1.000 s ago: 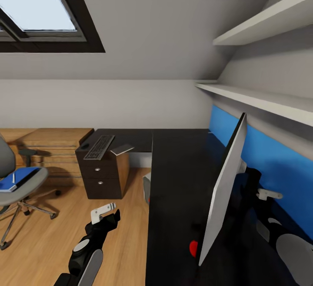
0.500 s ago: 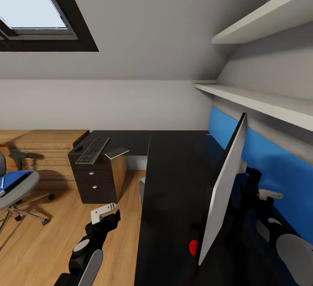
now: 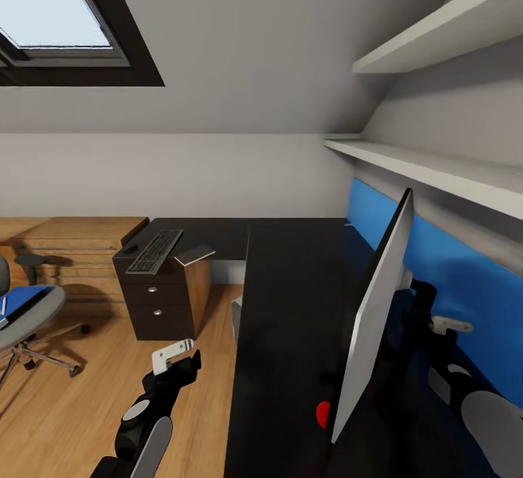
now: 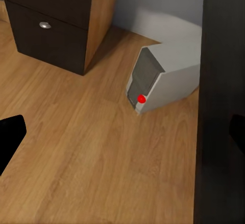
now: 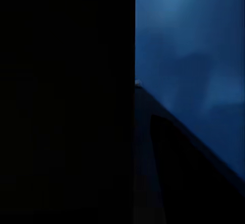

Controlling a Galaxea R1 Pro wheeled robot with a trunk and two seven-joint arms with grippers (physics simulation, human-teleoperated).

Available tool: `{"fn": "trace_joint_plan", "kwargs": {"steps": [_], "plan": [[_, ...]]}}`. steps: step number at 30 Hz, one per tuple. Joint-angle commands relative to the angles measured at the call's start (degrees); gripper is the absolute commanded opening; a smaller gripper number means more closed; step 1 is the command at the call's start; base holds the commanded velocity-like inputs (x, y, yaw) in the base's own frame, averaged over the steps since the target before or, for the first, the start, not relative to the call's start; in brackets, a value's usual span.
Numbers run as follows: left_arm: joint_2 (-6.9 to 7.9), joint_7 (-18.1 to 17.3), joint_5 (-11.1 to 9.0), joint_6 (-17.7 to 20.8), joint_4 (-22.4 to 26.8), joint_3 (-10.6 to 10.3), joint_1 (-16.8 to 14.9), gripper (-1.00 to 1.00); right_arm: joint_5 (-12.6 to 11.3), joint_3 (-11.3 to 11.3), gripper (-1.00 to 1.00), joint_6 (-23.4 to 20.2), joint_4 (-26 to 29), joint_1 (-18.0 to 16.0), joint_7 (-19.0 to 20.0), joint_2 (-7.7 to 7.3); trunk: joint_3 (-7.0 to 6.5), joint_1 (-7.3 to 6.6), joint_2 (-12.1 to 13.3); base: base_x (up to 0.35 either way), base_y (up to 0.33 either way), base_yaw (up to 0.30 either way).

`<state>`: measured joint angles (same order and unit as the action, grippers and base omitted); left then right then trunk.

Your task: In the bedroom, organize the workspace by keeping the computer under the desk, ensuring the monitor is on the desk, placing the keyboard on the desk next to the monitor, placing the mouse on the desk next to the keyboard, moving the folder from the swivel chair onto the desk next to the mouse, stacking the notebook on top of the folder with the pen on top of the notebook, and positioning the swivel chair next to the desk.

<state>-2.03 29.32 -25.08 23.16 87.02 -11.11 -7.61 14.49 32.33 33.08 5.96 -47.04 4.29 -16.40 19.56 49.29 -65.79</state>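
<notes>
nothing is seen to shift over the last half second; a second ago the whole view was turned slightly further left, so the camera is judged to have swung and then settled, with the monitor carried along with it. through the pause the monitor [image 3: 374,318] is still held by the right gripper: it is stood edge-on along the right side of the desk [image 3: 290,296], its red dot at the near lower corner, in front of the blue wall panel [image 3: 465,274].

the right gripper [image 3: 436,324] is seen behind the screen, between it and the panel, its pale fingers close to the monitor's stand; they are judged closed on the monitor. the left gripper [image 3: 174,354] is held over the wooden floor [image 3: 80,405] just off the desk's near left edge, with nothing between its fingers, though how wide they are parted cannot be told.

the keyboard [image 3: 155,249] is lying at the far left end of the desk, over the drawer unit [image 3: 156,304], well apart from the monitor, with the mouse [image 3: 131,248] just beside its left edge. the drawers are shown shut. the computer [image 4: 158,83] is found on the floor under the desk. the folder [image 3: 29,300] is resting on the seat of the swivel chair [image 3: 33,318], away from the desk, so most steps are judged still open.
</notes>
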Motion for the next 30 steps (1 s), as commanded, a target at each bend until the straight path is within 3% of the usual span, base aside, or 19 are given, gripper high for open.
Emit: {"fn": "trace_joint_plan", "kwargs": {"steps": [1, 10, 30], "plan": [[0.01, 0.5, -0.5, 0.1, 0.1, -0.1, 0.0, 1.00, -0.5, -0.8, -1.00, 0.1, 0.0, -0.1, 0.4, -0.03, 0.07, 0.00, 0.0, 0.000, 0.000, -0.094], [0.01, 0.5, -0.5, 0.1, 0.1, -0.1, 0.0, 1.00, -0.6, -0.7, -1.00, 0.1, 0.0, -0.1, 0.4, -0.03, 0.07, 0.00, 0.0, 0.000, 0.000, -0.108], [0.01, 0.5, -0.5, 0.1, 0.1, -0.1, 0.0, 1.00, -0.5, -0.8, -1.00, 0.1, 0.0, -0.1, 0.4, 0.05, 0.07, 0.00, 0.0, 0.000, 0.000, -0.004]]}}
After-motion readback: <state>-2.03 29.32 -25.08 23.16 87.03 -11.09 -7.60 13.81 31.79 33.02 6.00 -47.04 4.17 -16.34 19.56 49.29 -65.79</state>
